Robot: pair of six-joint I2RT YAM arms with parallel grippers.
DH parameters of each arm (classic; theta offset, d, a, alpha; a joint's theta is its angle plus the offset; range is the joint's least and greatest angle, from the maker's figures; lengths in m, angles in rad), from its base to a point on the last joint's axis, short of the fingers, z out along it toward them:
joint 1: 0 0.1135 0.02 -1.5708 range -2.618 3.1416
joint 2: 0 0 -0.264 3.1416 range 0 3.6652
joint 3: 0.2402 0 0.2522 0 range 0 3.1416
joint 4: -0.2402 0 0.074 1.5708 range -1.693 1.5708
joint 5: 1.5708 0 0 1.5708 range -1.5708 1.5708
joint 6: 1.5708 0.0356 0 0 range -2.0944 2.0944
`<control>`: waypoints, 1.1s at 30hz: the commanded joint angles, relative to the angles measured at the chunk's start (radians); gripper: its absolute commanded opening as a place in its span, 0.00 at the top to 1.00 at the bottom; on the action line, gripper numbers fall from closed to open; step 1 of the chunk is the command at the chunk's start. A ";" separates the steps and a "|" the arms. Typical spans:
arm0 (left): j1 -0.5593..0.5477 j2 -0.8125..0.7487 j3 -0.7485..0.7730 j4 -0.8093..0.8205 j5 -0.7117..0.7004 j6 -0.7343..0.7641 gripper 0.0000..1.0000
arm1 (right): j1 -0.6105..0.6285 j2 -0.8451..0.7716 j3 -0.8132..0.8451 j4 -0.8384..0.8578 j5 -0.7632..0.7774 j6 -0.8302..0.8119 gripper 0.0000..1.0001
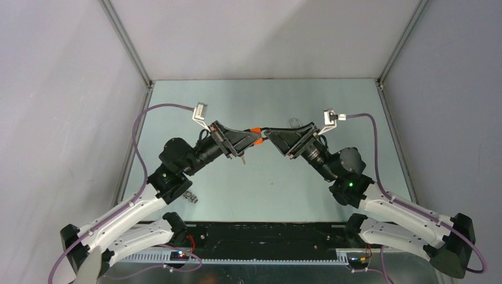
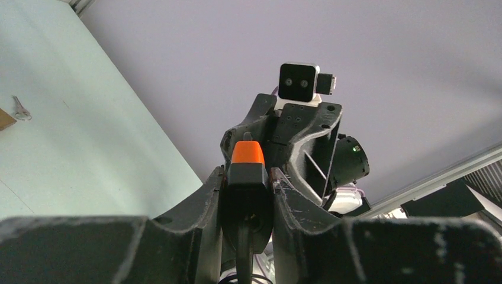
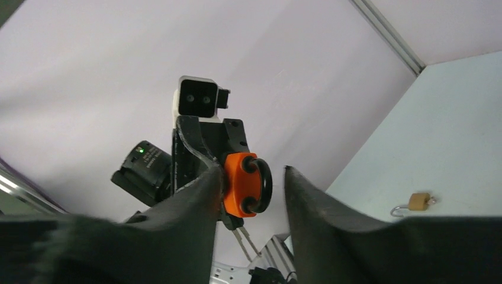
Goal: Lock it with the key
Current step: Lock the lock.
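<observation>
My left gripper (image 1: 253,136) is raised over the table's middle. In the left wrist view it (image 2: 245,177) is shut on a black and orange padlock (image 2: 247,163). The lock's orange end with its black shackle (image 3: 263,183) sits between the fingers of my right gripper (image 3: 253,173), which is open. The orange end lies against one finger (image 3: 201,195), with a gap to the other. Two keys (image 3: 245,239) hang below the lock and one also shows in the top view (image 1: 243,157). My right gripper (image 1: 270,134) meets the left one tip to tip.
A small brass padlock (image 3: 419,202) lies on the table; it shows near the left arm's base in the top view (image 1: 189,197). A loose key (image 2: 21,109) lies on the far table, with a brown object (image 2: 5,119) beside it. Grey walls enclose the table.
</observation>
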 commanded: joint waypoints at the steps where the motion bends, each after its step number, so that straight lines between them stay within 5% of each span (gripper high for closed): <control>1: -0.003 -0.009 0.044 0.071 0.017 -0.021 1.00 | 0.008 0.017 0.045 0.041 0.012 -0.008 0.59; 8: -0.002 -0.014 0.039 0.075 0.033 -0.028 0.96 | 0.008 0.012 0.045 0.048 0.034 -0.011 0.91; 10: -0.001 -0.011 0.043 0.078 0.049 -0.032 0.80 | 0.006 0.006 0.047 0.040 0.040 -0.017 1.00; 13: -0.002 -0.018 0.042 0.077 0.058 -0.022 0.35 | 0.000 -0.012 0.055 0.012 0.044 -0.040 1.00; 16: 0.009 -0.044 0.025 0.073 0.068 0.026 0.10 | -0.022 -0.053 0.056 -0.005 0.021 -0.081 1.00; 23: 0.192 -0.031 0.025 0.005 0.400 0.191 0.04 | -0.162 -0.119 0.074 -0.108 -0.285 -0.132 1.00; 33: 0.218 0.001 0.063 -0.147 0.615 0.507 0.03 | -0.246 -0.083 0.144 -0.362 -0.597 -0.266 1.00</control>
